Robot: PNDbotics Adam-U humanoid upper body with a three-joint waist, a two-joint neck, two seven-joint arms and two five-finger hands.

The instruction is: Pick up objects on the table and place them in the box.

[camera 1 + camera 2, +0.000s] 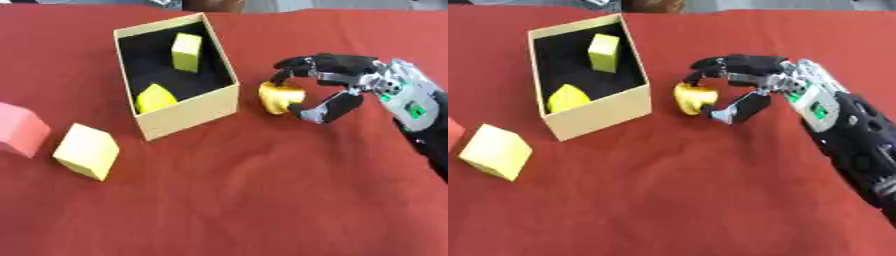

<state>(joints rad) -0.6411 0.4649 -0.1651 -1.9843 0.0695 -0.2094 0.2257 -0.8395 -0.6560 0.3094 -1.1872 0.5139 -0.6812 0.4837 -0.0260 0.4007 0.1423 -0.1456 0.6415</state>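
A small yellow rounded piece [280,97] sits just right of the box, at table height. My right hand [378,86] reaches in from the right and is shut on it, fingers curled over its top and the thumb [328,109] pressed against its lower right side. The cream cardboard box [188,116] has a black inside and holds a yellow-green block [185,51] at the back and a yellow rounded piece [155,98] at the front. A yellow cube [86,151] lies on the red cloth left of the box. My left hand shows in neither view.
A pink block [19,129] lies at the far left edge, beside the yellow cube. Red cloth [262,200] covers the whole table. The box's right wall stands close to the held piece.
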